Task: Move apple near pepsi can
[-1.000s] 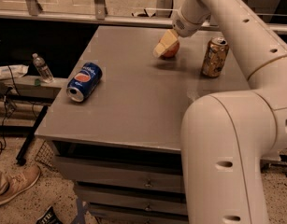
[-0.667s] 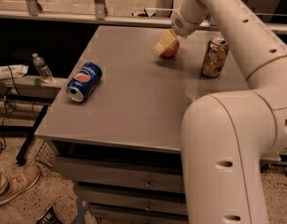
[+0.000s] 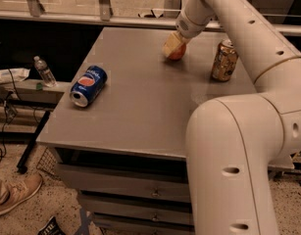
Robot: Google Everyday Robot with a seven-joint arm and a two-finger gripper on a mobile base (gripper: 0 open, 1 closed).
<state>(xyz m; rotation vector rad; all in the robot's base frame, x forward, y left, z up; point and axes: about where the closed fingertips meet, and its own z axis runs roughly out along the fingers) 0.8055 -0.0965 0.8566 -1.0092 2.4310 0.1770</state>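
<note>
1. The gripper point(image 3: 172, 46) sits on the apple point(image 3: 178, 55) at the desk's point(image 3: 140, 111) twelve o'clock; I cannot tell its grip.
2. The pepsi can point(image 3: 88, 85) lies at nine o'clock, well apart.

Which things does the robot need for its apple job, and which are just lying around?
For the job:
apple, at the back
pepsi can, lying on its side
gripper, right at the apple

Just lying about:
gold can, standing up
water bottle
shoe on the floor
</note>
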